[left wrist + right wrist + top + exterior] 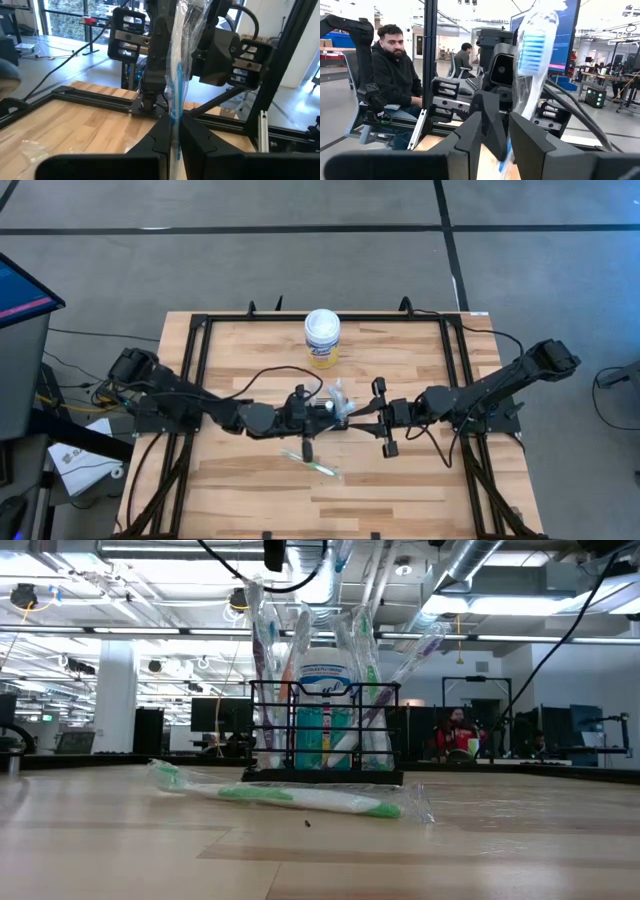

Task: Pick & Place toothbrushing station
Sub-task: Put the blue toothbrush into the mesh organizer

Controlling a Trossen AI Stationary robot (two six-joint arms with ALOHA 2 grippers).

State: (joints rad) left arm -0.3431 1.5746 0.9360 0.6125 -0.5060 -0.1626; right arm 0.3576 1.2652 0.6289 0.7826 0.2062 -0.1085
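Observation:
The toothbrushing station, a black wire caddy, stands on its base mid-table with several wrapped toothbrushes upright in it; under the arms in the high view I cannot make it out. Above the table's middle, my left gripper is shut on a clear-wrapped blue toothbrush, whose bristled head points up. My right gripper faces it from the right. Its fingers stand apart on either side of the brush's upper part. A green wrapped toothbrush lies flat on the near table. My left gripper pinches the wrapped handle's lower part between its two fingers. The fingers reach in level from the table's left and lie across the brush. The brush stands upright above them, head up, lifted clear of the table.
A white-lidded, yellow-labelled canister stands at the far middle. Black frame rails run along the table's sides and far edge. A person sits beyond the table. Bare wood lies along the near edge.

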